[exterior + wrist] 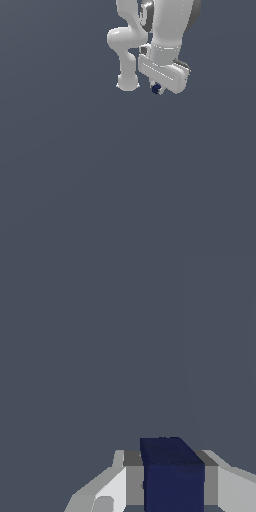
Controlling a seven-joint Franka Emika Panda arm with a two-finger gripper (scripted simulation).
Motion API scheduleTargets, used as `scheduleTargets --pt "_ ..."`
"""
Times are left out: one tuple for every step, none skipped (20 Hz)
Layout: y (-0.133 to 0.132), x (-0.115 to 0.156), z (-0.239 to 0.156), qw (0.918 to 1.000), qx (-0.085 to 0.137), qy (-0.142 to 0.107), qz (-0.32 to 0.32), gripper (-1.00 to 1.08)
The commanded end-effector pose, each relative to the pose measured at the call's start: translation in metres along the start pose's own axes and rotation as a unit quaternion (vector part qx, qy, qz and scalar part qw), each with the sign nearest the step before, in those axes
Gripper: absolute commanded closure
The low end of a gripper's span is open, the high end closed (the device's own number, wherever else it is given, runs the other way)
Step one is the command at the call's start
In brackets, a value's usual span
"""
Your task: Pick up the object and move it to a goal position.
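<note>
The claw [158, 90] is clamped on the dark blue block [156, 89], one finger [131, 481] pressed against each of its sides.

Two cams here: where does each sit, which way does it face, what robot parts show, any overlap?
Exterior view: off the arm; its exact position can't be told. It faces the white arm and gripper at the frame's top, over plain grey ground.
Wrist view: on the wrist, looking along the fingers toward bare grey ground; only finger parts show.
Shared: the navy object, tiny in the exterior view, blocky and close between the fingers in the wrist view.
</note>
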State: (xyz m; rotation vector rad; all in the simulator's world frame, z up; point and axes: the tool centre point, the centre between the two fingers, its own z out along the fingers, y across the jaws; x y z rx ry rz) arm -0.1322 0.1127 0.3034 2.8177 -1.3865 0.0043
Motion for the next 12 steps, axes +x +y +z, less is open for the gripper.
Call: scheduleTargets --pt "-0.002 -0.007 -0.016 1.0 -0.001 0.0 0.0 1.08" --pt "-0.003 -0.01 -0.021 1.0 0.0 -0.001 0.0 1.08" --pt "-0.004 -0.012 -0.026 1.0 0.0 -0.001 0.0 1.08" --pt "-0.005 -0.013 -0.03 1.0 0.0 -0.001 0.0 1.08" --pt "-0.006 -0.015 -0.034 1.0 0.0 -0.001 0.0 1.08" --pt "-0.007 -0.016 -0.037 1.0 0.0 -0.001 0.0 1.08" --pt "-0.008 -0.017 -0.039 1.0 0.0 -0.001 0.0 1.08" --pt "-0.008 -0.018 -0.041 1.0 0.0 -0.001 0.0 1.08" --pt "-0.009 -0.019 -0.043 1.0 0.0 -0.001 0.0 1.08" --pt "-0.009 -0.019 -0.044 1.0 0.0 -0.001 0.0 1.08" --pt "-0.009 -0.02 -0.045 1.0 0.0 -0.001 0.0 1.08" --pt "-0.009 -0.02 -0.045 1.0 0.0 -0.001 0.0 1.08"
